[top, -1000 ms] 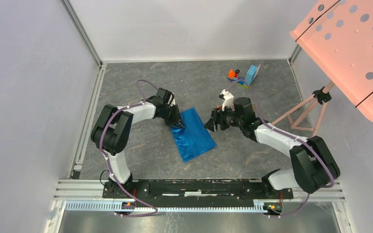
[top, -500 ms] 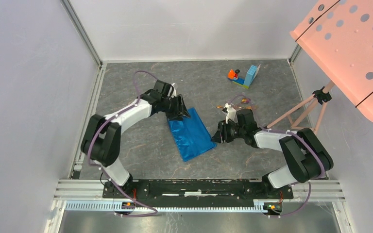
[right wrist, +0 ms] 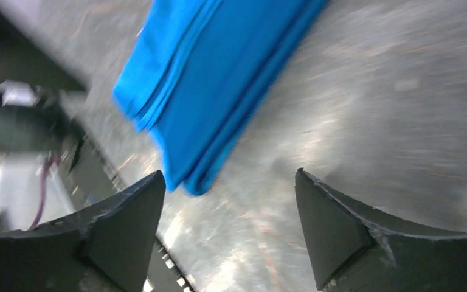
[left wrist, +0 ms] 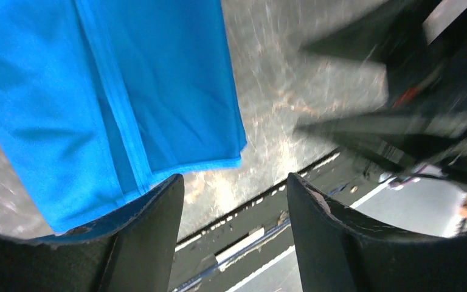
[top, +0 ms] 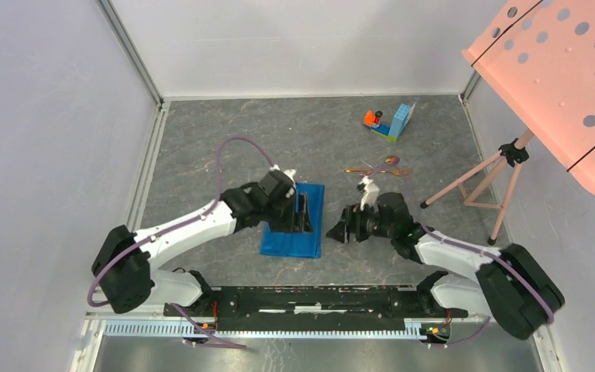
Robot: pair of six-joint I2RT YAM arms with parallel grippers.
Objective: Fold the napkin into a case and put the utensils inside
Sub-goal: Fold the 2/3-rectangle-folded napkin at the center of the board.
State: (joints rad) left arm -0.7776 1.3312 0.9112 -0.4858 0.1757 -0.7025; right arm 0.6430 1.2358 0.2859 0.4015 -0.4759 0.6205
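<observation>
The left gripper (top: 303,212) hangs over the folded blue napkin (top: 285,242), its jaws apart with nothing between them. In the left wrist view one finger (left wrist: 149,231) overlaps the cloth's edge. The napkin lies flat on the grey table (top: 201,147) as a layered oblong between the two arms. Just right of it, the right gripper (top: 335,231) sits low, jaws wide and empty. The copper utensils (top: 378,168) lie further back, apart from the cloth, and the toy block piece (top: 393,122) beyond them.
</observation>
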